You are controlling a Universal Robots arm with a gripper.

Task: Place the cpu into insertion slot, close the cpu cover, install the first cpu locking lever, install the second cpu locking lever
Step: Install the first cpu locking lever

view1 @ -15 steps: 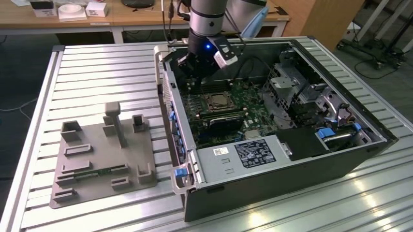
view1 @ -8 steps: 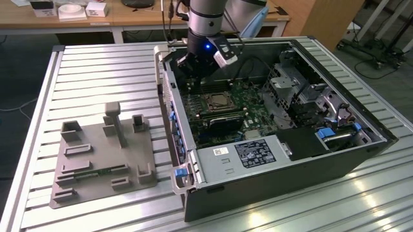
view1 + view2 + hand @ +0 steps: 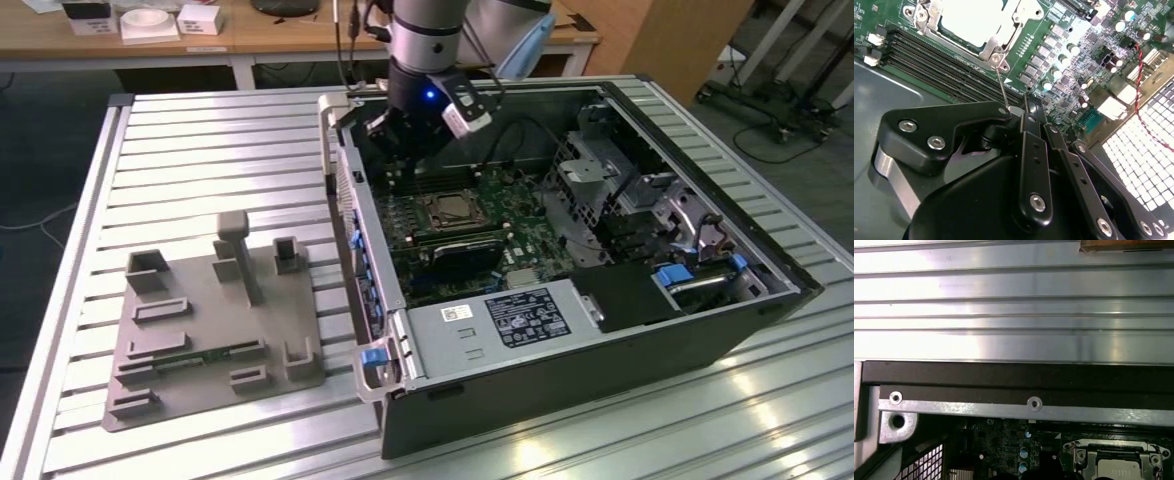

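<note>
The cpu (image 3: 970,17) lies flat in the insertion slot (image 3: 424,212); its silvery top shows bright through the square opening of the cpu cover (image 3: 1004,37). The cover lies down over the chip, its metal frame around the edge of the chip on every side that I can see. In the first wrist view the same frame (image 3: 1114,445) sits just inside the black wall of the computer case (image 3: 1004,377).

From a screw at one corner of the cover, a thin locking lever (image 3: 1002,85) runs as a bare wire to my claw (image 3: 1030,102). My two black fingers are drawn together, with no gap between the tips. The end of the lever meets the claw at the side of one finger – if it is really pinched there, I cannot tell.

Beside the socket lie the long black memory slots (image 3: 944,60), and around it is the green motherboard (image 3: 1054,30) with small capacitors and a red and black twisted wire (image 3: 1141,75).

In the exterior view my arm (image 3: 427,40) reaches down into the open case, close to the socket. The case lies on a ribbed metal tabletop (image 3: 200,170). A gray fixture (image 3: 214,320) stands on it toward the exterior view's left – close beside the case.
</note>
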